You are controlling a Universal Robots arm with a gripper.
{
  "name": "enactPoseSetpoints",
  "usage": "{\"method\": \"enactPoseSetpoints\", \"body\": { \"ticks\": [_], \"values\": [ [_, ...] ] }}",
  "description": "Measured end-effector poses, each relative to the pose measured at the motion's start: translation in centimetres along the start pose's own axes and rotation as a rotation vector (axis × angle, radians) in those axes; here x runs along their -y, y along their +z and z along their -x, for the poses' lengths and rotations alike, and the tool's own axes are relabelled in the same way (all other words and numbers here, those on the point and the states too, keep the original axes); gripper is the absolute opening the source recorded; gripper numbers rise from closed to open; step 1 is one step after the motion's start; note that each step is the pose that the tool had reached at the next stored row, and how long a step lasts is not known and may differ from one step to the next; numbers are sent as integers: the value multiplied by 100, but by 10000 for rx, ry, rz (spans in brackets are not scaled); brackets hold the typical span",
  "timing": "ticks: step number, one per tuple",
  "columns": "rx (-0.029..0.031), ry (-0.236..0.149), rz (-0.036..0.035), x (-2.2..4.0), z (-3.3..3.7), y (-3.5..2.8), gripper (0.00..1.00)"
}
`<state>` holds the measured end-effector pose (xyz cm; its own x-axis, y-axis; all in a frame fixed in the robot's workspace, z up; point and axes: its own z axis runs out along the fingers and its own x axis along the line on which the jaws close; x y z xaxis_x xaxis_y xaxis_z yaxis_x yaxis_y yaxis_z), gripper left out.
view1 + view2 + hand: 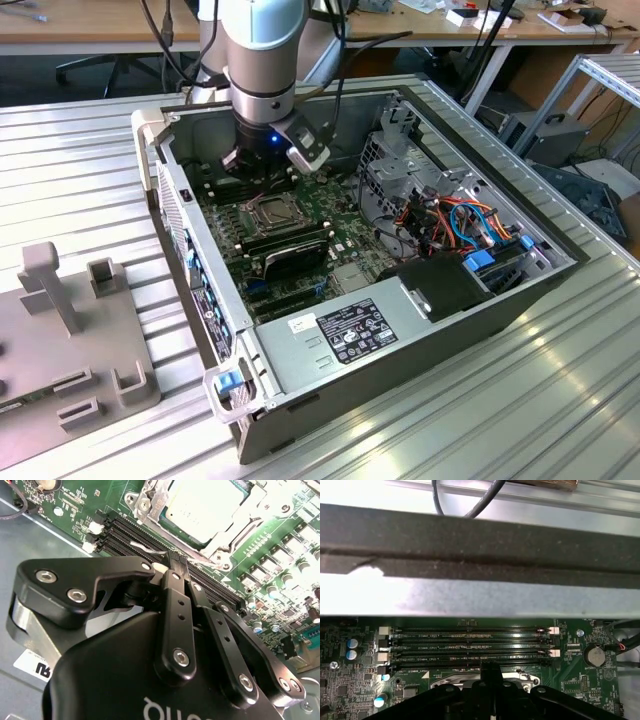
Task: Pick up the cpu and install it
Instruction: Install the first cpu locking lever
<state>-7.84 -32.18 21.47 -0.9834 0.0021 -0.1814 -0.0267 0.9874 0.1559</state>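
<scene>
Exterior view: gripper (262, 160) down inside the open computer case (420, 372), low over the far end of the motherboard (335, 195), close to the case's back wall.

Second wrist view, from much nearer: fingers (172, 610) closed tip to tip, nothing visible between them, poised over the black memory slots (140, 535). Just past those slots, the cpu (205, 505), dull silver top up, lying in its socket with the metal socket frame (150, 502) bordering it, apart from the gripper.

First wrist view, looking the other way: the same slots (470, 640) side by side, a coin cell (594, 656) on the green board beside them, then a grey case wall and a black cable (487, 497) beyond.

Under the case, a ribbed aluminium table (500, 420). On the exterior view's left, a grey fixture block (60, 350). Behind, wooden desks (100, 25).
</scene>
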Motion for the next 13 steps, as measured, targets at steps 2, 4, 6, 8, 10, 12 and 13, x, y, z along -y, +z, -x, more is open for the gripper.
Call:
{"method": "enactPoseSetpoints", "body": {
  "ticks": [2, 4, 6, 8, 10, 12, 13],
  "values": [
    [0, -2, -12, 3, 2, 19, 11],
    [-1, -3, -26, 6, 3, 36, 11],
    [-2, -5, -33, 8, 5, 50, 11],
    [-5, -6, -46, 10, 17, 63, 11],
    [-2, -8, -54, 12, 41, 77, 11],
    [-2, -10, -62, 15, 65, 90, 11],
    [-2, -12, -68, 16, 83, 98, 11]
  ]
}}
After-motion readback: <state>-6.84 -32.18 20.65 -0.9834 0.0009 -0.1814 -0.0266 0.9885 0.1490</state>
